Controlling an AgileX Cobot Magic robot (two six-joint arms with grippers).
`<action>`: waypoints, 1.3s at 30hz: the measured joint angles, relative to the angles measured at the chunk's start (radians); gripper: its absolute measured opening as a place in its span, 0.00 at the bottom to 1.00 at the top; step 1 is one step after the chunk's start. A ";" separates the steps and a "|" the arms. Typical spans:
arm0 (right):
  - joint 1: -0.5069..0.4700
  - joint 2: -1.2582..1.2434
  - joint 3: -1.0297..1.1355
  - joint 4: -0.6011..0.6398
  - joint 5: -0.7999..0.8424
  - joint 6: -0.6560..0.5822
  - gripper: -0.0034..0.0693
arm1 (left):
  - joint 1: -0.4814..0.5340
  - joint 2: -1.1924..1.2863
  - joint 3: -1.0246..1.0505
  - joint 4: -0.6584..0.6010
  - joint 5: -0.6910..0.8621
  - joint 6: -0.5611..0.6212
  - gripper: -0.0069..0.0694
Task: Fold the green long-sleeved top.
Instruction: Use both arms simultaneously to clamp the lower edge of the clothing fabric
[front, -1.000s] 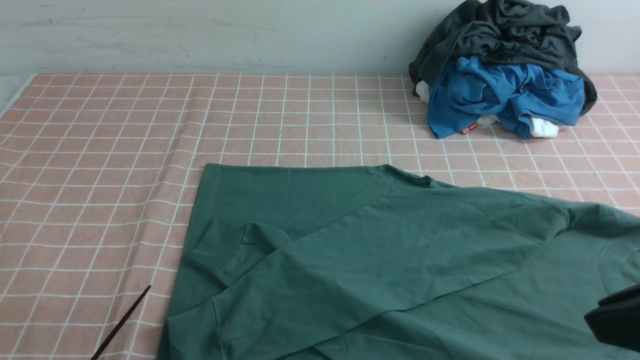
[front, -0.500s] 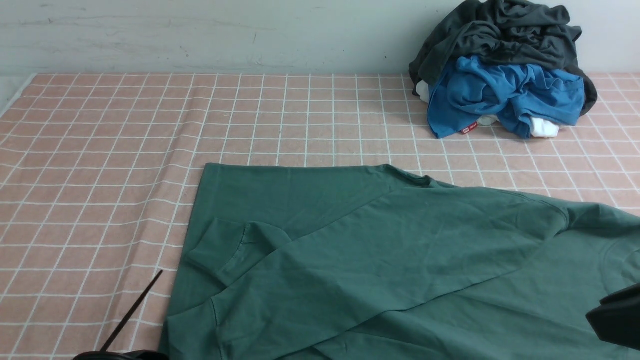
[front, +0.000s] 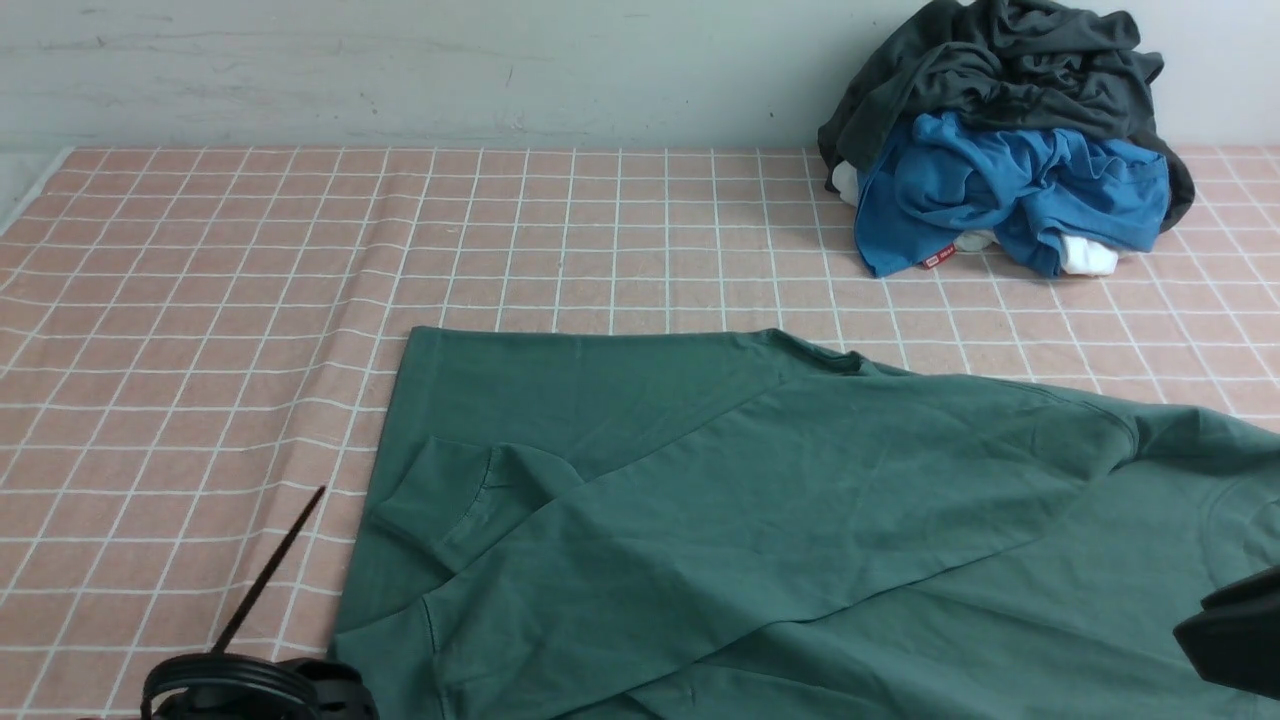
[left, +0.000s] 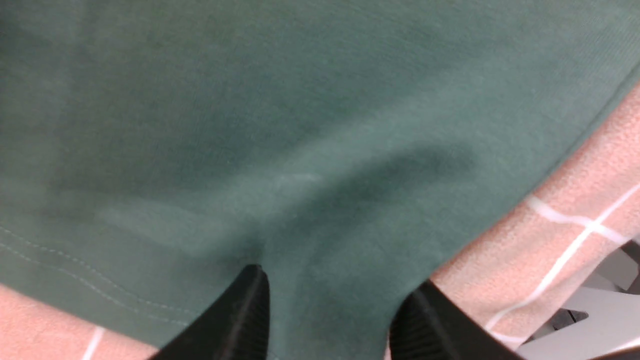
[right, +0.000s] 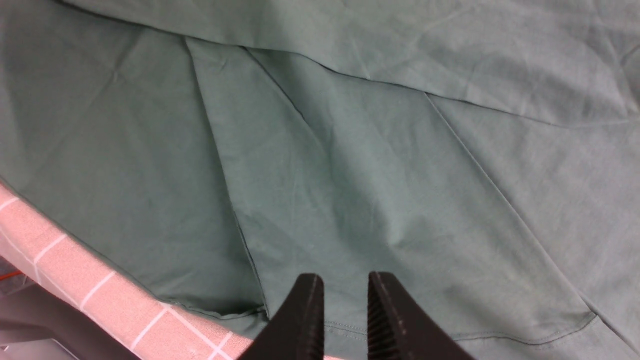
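Pink checked tablecloth (front: 200, 300) covers the table up to a pale wall, with a dark charcoal garment (front: 1000, 60) heaped on a bright blue garment (front: 1010, 180) in the far right corner. Nearer the robot, from the centre out to the right, the green long-sleeved top (front: 750, 500) lies flat, one sleeve folded across its body so the ribbed cuff (front: 440, 500) rests near its left edge.

The left gripper (left: 335, 292) hangs over the top's stitched hem, near the left corner, jaws well apart and gripping nothing. The right gripper (right: 345, 295) hovers above the shoulder end further right, jaws close together with a slim gap, also empty.

Jersey like this should be light, limp and stretchy – it will sag and crease rather than hold a line. The best hold is probably a pinch at the hem through both layers, one near each corner, lifted evenly.
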 joint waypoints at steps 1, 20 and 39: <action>0.000 0.000 0.000 0.000 0.000 -0.001 0.22 | 0.000 0.006 0.000 0.000 0.000 0.000 0.50; 0.000 0.000 0.000 -0.003 0.000 -0.054 0.22 | 0.000 0.028 0.032 0.107 -0.001 -0.099 0.10; 0.000 0.218 0.388 -0.203 -0.143 -0.400 0.77 | 0.027 -0.183 0.034 0.090 0.169 -0.052 0.11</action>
